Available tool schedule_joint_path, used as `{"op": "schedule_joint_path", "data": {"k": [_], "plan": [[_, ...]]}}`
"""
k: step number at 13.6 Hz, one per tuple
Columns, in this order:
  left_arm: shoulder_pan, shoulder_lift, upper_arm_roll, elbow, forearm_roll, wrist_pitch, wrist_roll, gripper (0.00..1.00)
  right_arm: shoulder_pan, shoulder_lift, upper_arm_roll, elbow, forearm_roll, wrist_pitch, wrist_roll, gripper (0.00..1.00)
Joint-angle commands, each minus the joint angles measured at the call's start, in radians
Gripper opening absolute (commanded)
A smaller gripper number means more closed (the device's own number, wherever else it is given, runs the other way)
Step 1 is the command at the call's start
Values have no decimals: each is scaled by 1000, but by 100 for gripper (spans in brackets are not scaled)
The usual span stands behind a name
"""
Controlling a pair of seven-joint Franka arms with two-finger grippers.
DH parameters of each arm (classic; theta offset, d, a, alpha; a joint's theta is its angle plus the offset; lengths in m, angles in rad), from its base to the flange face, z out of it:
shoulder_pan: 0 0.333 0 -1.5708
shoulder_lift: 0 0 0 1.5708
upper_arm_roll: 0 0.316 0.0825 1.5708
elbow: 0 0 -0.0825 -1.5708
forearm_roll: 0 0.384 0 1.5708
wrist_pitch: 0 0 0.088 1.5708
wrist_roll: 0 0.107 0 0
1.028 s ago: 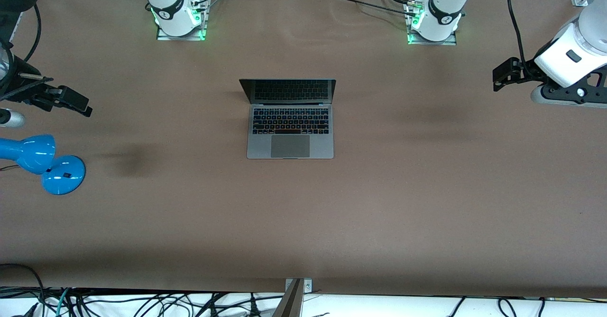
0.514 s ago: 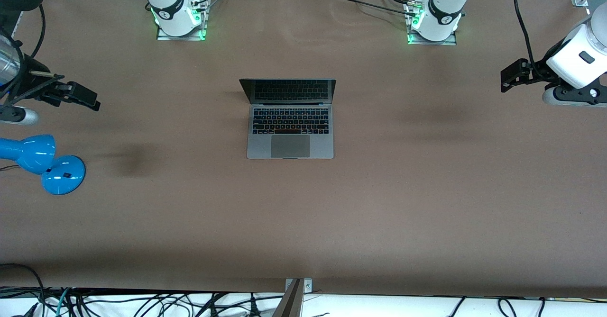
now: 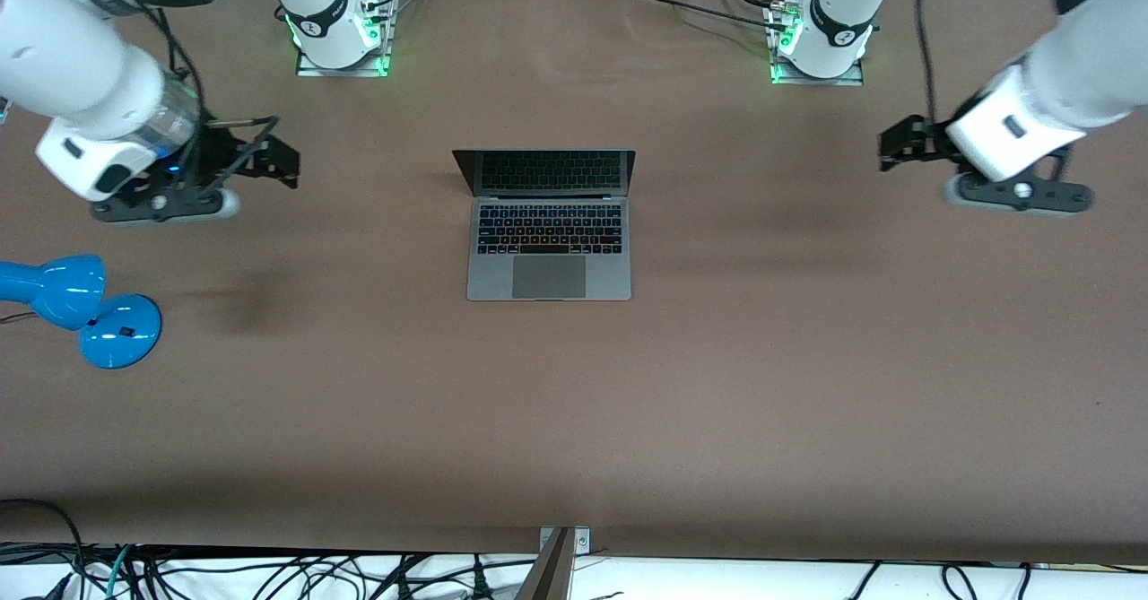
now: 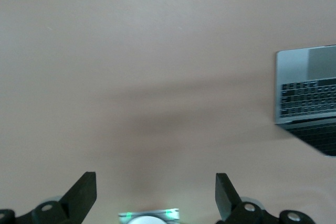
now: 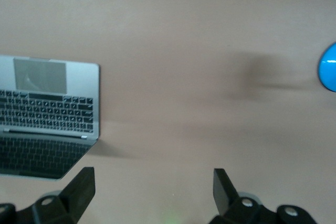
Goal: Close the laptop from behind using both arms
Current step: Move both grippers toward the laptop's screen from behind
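The grey laptop (image 3: pixel 548 232) stands open in the middle of the brown table (image 3: pixel 574 403), its dark screen upright and facing the front camera. It also shows in the left wrist view (image 4: pixel 307 103) and in the right wrist view (image 5: pixel 47 114). My left gripper (image 3: pixel 897 147) is open and empty, up over the table between the laptop and the left arm's end. My right gripper (image 3: pixel 273 159) is open and empty, over the table between the laptop and the right arm's end. In the wrist views the left gripper (image 4: pixel 156 192) and right gripper (image 5: pixel 153 190) hold nothing.
A blue desk lamp (image 3: pixel 85 304) lies near the right arm's end of the table, nearer the front camera than the right gripper; it also shows in the right wrist view (image 5: pixel 328 66). The arm bases (image 3: pixel 336 30) (image 3: pixel 821 39) stand along the table's top edge.
Both arms have swung in from the table's ends toward the laptop. The laptop has not moved and its lid stays open.
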Motion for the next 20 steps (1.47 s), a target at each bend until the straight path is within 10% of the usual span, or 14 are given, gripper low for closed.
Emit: {"op": "schedule_joint_path", "data": {"k": [1,11,17,20], "plan": [[-25,40,-98,10,0,-7,-172,100,76,3,-7,17,23,-44,11,97],[-58,180,-306,2,-112,17,-522,100,181,39,16,-124,357,-178,232,1],[-149,206,-310,-56,-220,79,-680,99,190,106,62,-201,386,-175,226,0],[-187,204,-310,-129,-254,160,-686,83,193,155,66,-204,386,-155,220,0]]}}
